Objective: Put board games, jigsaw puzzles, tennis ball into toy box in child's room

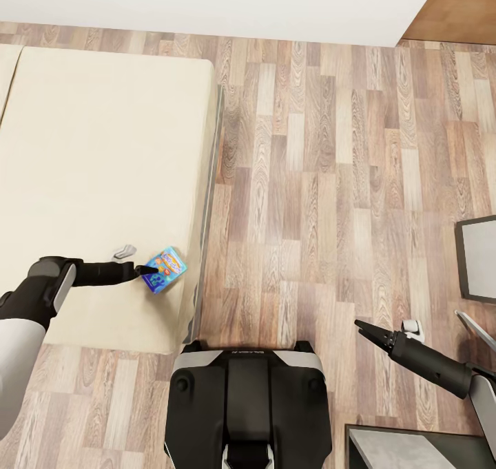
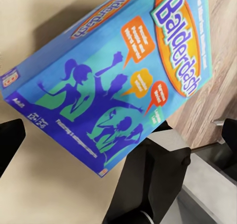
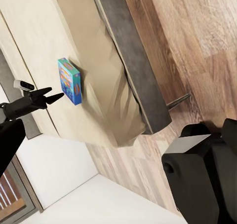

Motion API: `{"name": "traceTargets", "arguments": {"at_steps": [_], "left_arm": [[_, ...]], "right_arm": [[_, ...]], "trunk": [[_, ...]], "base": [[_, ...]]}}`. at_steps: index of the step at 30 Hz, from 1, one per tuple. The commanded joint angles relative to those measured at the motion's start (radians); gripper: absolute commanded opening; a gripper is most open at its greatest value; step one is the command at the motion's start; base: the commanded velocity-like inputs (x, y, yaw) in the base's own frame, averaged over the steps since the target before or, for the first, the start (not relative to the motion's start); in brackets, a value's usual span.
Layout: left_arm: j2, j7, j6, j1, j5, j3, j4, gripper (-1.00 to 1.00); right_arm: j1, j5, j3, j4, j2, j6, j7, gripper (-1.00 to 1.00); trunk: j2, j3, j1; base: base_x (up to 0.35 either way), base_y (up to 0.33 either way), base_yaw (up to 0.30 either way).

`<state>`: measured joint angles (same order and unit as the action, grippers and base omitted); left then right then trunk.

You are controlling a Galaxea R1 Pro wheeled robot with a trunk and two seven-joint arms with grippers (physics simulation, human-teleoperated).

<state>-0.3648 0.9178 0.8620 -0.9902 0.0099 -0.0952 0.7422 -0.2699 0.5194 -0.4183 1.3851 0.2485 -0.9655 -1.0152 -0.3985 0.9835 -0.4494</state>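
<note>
A light blue cartoon board game (image 1: pixel 166 269), printed "Balderdash", lies on the beige bed (image 1: pixel 103 166) near the mattress's front right corner. My left gripper (image 1: pixel 149 271) reaches across the mattress and its tips are at the box's left edge. In the left wrist view the box (image 2: pixel 118 71) is close ahead, with the fingers (image 2: pixel 10 140) spread wide at the picture's sides, so this gripper is open. The right wrist view shows the same box (image 3: pixel 69 81) and the left gripper (image 3: pixel 52 94) beside it. My right gripper (image 1: pixel 361 326) hangs open over the wooden floor, holding nothing.
A dark bed frame (image 1: pixel 211 200) runs along the mattress's right side. Wooden floor (image 1: pixel 331 180) spreads to the right of the bed. A dark-framed white panel (image 1: pixel 479 259) stands at the right edge, a grey surface (image 1: pixel 413 452) at bottom right. My base (image 1: pixel 248 400) is at the bed's corner.
</note>
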Motion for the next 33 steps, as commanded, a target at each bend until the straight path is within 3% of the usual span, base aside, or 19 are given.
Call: {"name": "traceTargets", "arguments": {"at_steps": [1, 33], "left_arm": [[0.0, 0.003, 0.008, 0.0, 0.001, -0.002, 0.0, 1.0], [0.003, 0.011, 0.018, -0.001, 0.01, -0.003, 0.016, 1.0]], "right_arm": [[0.0, -0.001, -0.001, 0.0, 0.0, -0.004, -0.003, 1.0], [-0.001, -0.001, -0.002, 0.0, 0.0, -0.004, -0.003, 1.0]], "trunk": [[-0.002, 0.001, -0.001], [-0.002, 0.001, -0.001]], "base": [[0.0, 0.0, 0.0], [0.0, 0.0, 0.0]]}}
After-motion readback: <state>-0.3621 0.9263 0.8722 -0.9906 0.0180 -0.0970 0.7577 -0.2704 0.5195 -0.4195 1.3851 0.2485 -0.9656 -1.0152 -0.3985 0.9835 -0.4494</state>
